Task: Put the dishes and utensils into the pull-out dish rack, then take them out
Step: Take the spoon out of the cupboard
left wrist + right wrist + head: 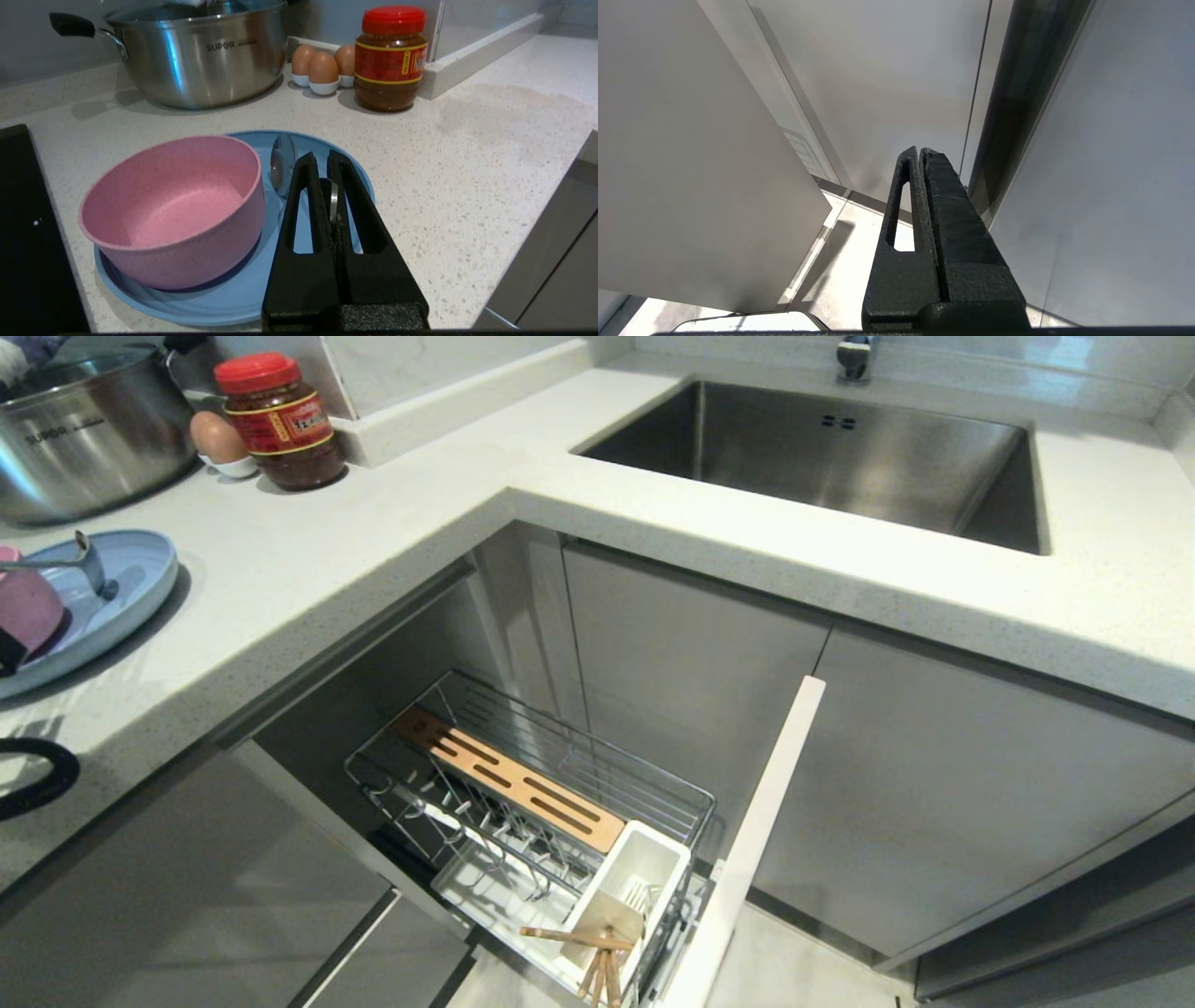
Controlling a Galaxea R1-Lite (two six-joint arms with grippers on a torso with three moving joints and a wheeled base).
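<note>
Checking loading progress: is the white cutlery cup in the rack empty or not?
Not empty. The chopsticks stand in the cutlery cup at the front corner of the pull-out rack, leaning out over its rim.

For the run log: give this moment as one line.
left gripper: shut on spoon handle, over blue plate | pink bowl: on plate | chopsticks: in rack cup | right gripper: shut, parked

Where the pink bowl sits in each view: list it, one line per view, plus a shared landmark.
Head view: pink bowl at the far left edge, cut off, on the blue plate.
Left wrist view: bowl left of centre on the plate, beside the left gripper, which is shut on the spoon.
Right wrist view: not in it.
Shared landmark: red-lidded jar.
</note>
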